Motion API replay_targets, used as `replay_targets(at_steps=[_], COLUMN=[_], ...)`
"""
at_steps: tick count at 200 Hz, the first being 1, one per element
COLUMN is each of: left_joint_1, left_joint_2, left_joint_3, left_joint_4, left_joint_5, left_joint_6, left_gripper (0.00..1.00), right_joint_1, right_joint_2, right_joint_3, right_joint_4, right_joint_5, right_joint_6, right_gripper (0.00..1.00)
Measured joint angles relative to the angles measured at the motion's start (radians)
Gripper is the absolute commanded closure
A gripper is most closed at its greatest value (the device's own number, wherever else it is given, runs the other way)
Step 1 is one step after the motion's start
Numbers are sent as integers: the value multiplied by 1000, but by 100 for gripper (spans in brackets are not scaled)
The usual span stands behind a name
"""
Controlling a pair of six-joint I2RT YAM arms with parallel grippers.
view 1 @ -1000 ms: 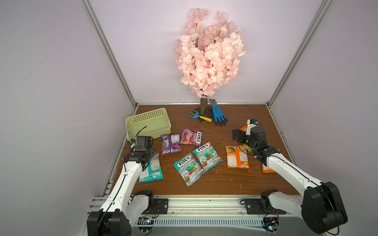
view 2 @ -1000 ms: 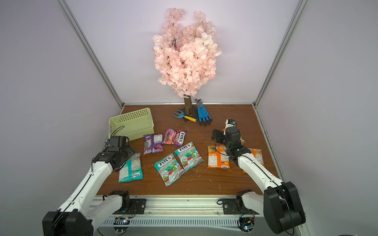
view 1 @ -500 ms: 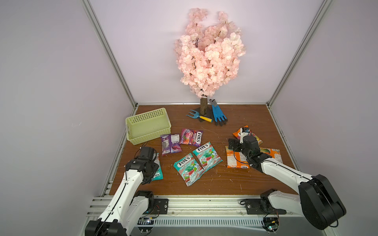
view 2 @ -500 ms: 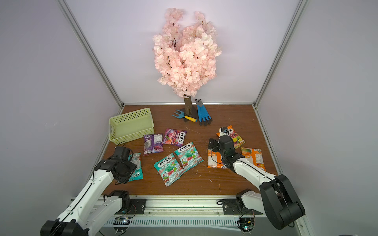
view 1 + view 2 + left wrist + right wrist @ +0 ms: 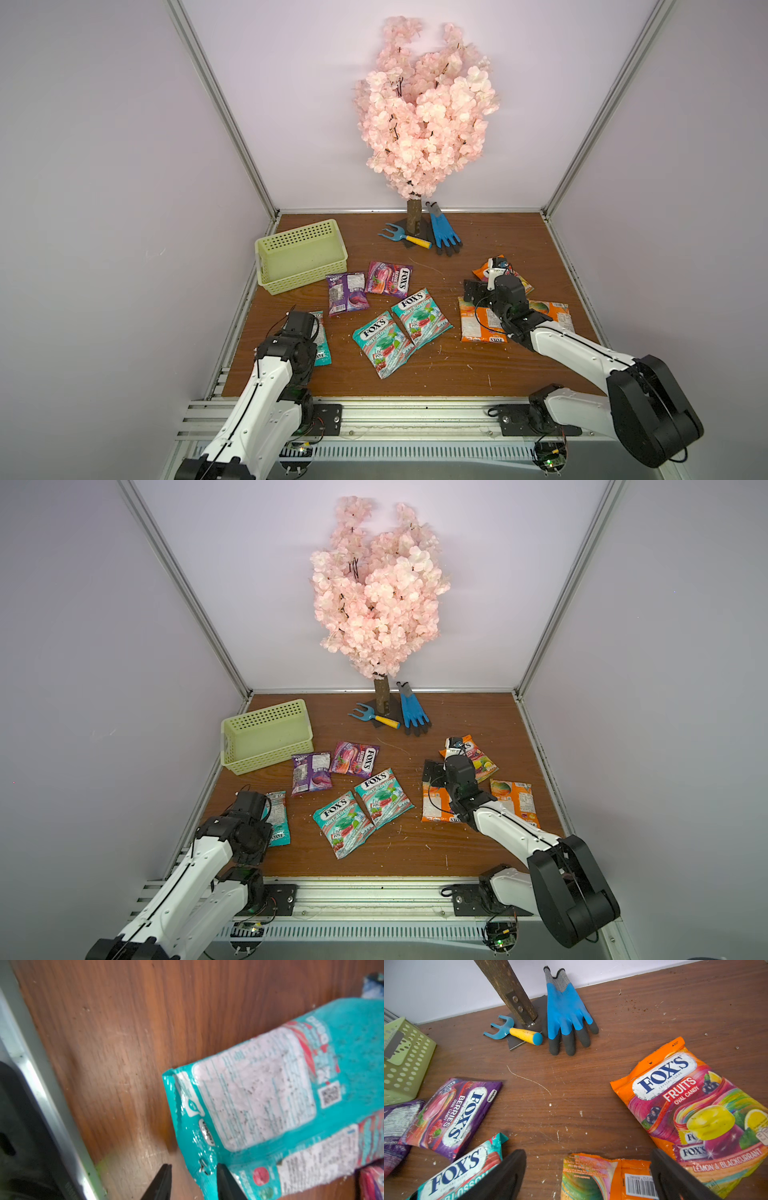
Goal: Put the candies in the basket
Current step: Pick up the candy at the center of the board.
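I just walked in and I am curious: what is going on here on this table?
Two robot arms are collecting candy bags for the basket, which is empty for now. The left gripper is low on the table, its jaws partly open around the edge of a teal bag lying face down. The right gripper is wide open over an orange bag, also face down, and holds nothing. The other candy bags lie spread on the wood.
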Motion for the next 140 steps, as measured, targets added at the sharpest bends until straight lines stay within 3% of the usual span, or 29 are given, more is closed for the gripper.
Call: replay_targets(at_steps=[66,78,105,140], left_joint_1=[0,0,0,1], left_joint_2=[8,8,-4,-63], left_joint_3=[-48,-51,-66,-72], left_joint_4=[80,91,118,126], left_joint_5=[-20,-25,-43,-56], left_joint_6=[-33,-34,-40,-27], left_gripper=[64,71,100,100], right_joint_1=[0,0,0,0], right_joint_2=[-2,-2,-2,-2], right_joint_3=[-4,-4,-4,-4], right_joint_4=[8,11,15,16], right_joint_5=[-5,-8,-22,-29], right_joint_6=[0,0,0,0], right_gripper=[1,1,1,1])
